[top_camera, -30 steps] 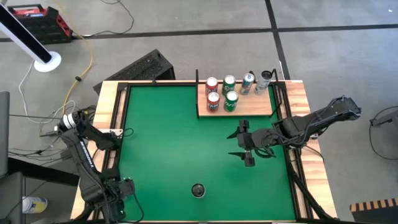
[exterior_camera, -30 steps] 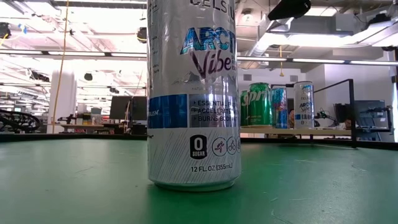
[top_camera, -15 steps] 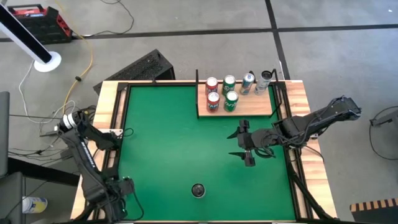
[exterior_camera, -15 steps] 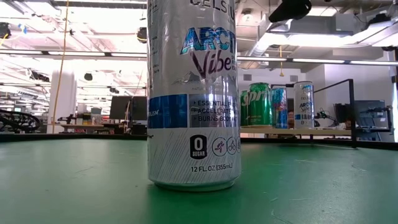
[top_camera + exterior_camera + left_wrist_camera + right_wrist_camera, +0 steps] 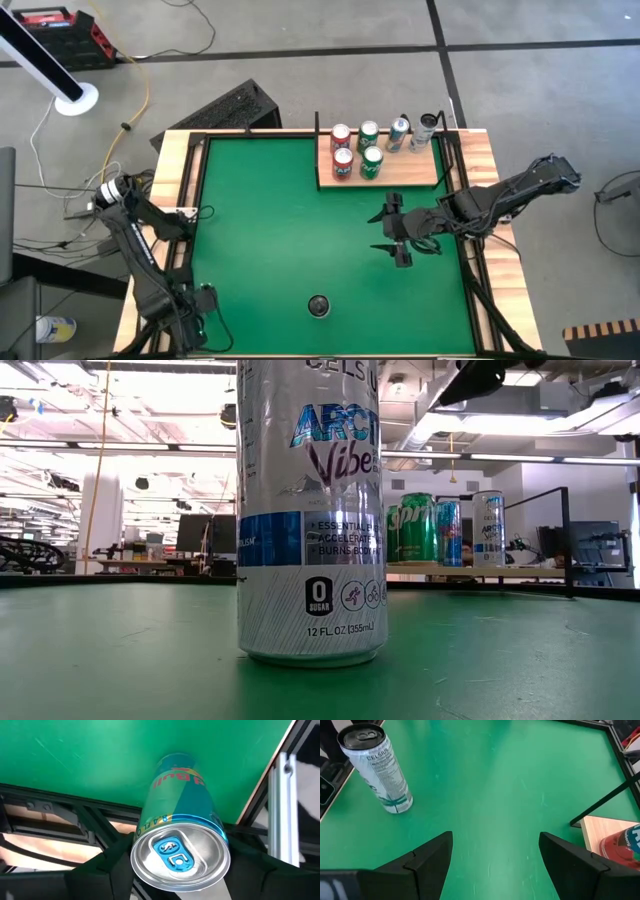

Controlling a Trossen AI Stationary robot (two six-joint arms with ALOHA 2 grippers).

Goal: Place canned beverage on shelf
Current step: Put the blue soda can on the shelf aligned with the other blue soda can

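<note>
Where the left arm folds down at the near-left corner of the table, its left gripper (image 5: 175, 865) holds a blue can (image 5: 181, 840) between its fingers, the pads closed against its sides near the top. The blue can is slim, teal-blue on the body with red lettering, and its silver lid carries a blue pull tab; it stands just inside the dark frame rail at the edge of the green mat (image 5: 280, 240).

Standing upright near the mat's front edge is a silver can (image 5: 310, 510), tall and pale with blue and purple lettering and a black top.

The right gripper (image 5: 393, 231) hovers over the mat just in front of the shelf (image 5: 400, 172), fingers spread wide and empty.

The shelf, a light-wood platform with black posts, sits at the far side and bears six upright cans (image 5: 357, 150): two red, two green, two silvery.
</note>
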